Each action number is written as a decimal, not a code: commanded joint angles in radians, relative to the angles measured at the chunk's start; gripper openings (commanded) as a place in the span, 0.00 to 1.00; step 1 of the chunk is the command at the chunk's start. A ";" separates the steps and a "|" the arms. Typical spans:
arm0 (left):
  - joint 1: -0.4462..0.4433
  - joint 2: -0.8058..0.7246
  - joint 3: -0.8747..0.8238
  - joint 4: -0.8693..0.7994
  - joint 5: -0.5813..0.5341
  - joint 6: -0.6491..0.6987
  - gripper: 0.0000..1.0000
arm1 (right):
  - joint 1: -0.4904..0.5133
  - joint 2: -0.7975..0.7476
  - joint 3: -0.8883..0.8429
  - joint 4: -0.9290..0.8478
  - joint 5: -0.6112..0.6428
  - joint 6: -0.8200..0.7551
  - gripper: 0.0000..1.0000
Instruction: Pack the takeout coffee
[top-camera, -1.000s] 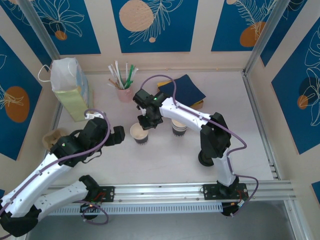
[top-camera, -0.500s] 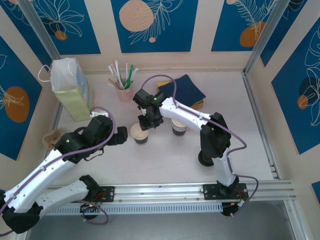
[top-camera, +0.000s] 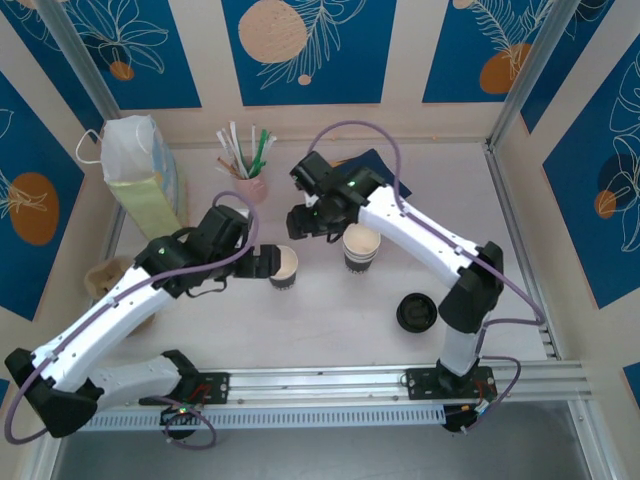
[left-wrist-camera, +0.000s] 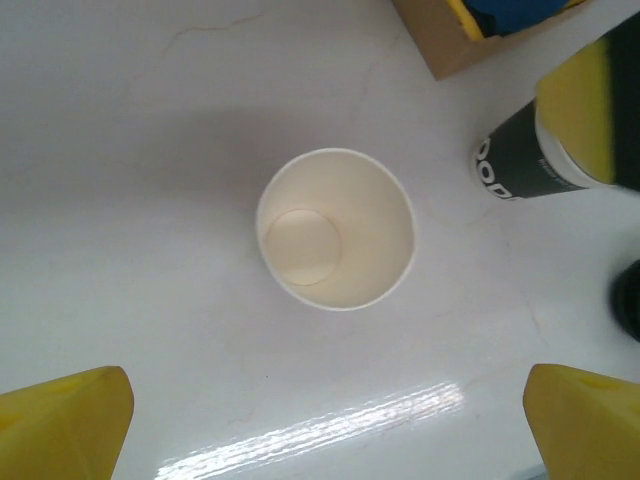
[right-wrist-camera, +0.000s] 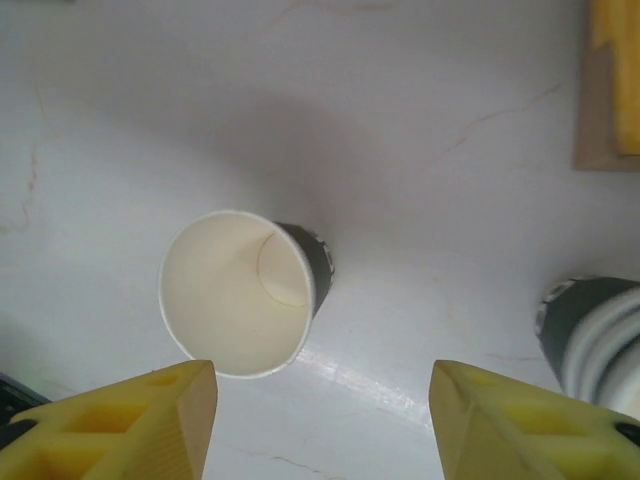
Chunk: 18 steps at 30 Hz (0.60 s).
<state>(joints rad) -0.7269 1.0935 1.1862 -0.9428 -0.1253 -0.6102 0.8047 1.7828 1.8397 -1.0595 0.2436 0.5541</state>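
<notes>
Left hand (left-wrist-camera: 322, 425) and right hand (right-wrist-camera: 325, 425), both apart and empty, hovered just short of the lidless white-rimmed paper cup (left-wrist-camera: 335, 228). Grasping it would probably call for advancing.

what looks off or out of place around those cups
Nothing stands out. The empty white cup and the stack of cups both stand upright and apart from each other, with no visible dents. The table around them shows no spill.

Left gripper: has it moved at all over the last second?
Yes. The left gripper has swung right, away from the paper bag, and closed up to the lidless cup, which stays put.
</notes>
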 joint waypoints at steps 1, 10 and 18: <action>0.023 0.035 0.060 -0.002 0.100 0.049 1.00 | -0.053 -0.074 -0.005 -0.067 0.048 0.059 0.61; 0.069 0.143 0.139 -0.046 0.170 0.080 1.00 | -0.204 -0.277 -0.151 -0.186 0.091 0.193 0.68; 0.069 0.108 0.063 0.067 0.267 0.118 1.00 | -0.258 -0.470 -0.371 -0.295 0.117 0.323 0.58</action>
<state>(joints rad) -0.6674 1.2297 1.2770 -0.9199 0.0799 -0.5232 0.5522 1.3643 1.5219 -1.2701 0.3431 0.7921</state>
